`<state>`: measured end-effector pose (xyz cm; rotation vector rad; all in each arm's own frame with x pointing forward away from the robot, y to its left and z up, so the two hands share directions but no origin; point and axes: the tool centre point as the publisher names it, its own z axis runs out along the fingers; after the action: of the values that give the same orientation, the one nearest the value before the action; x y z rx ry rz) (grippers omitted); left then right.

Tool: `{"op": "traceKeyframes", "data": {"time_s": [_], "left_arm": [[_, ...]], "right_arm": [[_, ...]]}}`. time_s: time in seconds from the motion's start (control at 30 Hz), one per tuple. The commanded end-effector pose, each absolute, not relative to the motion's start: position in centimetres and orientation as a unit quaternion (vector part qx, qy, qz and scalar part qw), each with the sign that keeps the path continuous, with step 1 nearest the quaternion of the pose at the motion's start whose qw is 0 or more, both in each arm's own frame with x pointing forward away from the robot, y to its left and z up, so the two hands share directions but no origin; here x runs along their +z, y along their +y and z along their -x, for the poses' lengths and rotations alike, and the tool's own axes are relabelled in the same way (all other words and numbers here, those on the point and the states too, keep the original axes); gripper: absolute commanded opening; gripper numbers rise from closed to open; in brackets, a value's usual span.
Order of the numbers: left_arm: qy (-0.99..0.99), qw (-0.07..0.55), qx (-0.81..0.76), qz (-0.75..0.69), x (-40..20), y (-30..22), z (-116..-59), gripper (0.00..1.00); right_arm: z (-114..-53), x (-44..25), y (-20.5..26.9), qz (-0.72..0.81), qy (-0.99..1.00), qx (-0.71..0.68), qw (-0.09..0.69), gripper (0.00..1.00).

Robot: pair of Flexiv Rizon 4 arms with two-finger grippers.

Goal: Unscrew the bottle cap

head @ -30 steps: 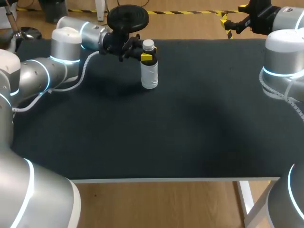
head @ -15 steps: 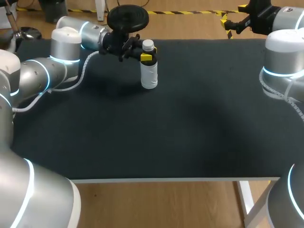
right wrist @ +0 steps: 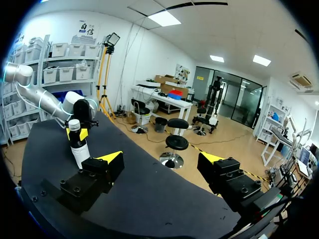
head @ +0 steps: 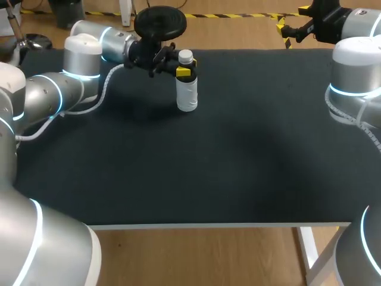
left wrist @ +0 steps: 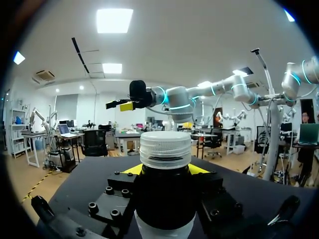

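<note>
While my left gripper (head: 186,71) clamps the bottle (head: 187,95) at eleven o'clock, its cap (head: 186,56) is still on and my right gripper (head: 292,19) hangs open, empty, at one o'clock: all the unscrewing remains.

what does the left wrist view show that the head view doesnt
Only the left wrist view: the ridges around the white cap, and the dark neck of the bottle sitting between the finger blocks of the left gripper. Only the head view: the whole bottle upright on the black table, its white lower body, and the left arm coming in from the side. Both: the cap on the bottle, the left gripper at its neck, and the right gripper well apart from it.
</note>
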<state>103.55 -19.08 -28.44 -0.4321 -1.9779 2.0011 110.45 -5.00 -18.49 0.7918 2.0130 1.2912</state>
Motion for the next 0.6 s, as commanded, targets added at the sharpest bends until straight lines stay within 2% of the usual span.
{"op": "traceKeyframes", "data": {"time_s": [0.03,0.13,0.6], "left_arm": [[-0.684,0.152,0.696,0.155,-28.7,-19.1,-104.2,0.00],[-0.684,0.152,0.696,0.155,-28.7,-19.1,-104.2,0.00],[-0.684,0.152,0.696,0.155,-28.7,-19.1,-104.2,0.00]], "right_arm": [[-110.4,-18.5,-5.0,-0.299,0.761,0.488,0.306,1.00],[-110.4,-18.5,-5.0,-0.299,0.761,0.488,0.306,1.00],[-107.7,-19.0,2.4,-0.311,0.709,0.563,0.288,1.00]]}}
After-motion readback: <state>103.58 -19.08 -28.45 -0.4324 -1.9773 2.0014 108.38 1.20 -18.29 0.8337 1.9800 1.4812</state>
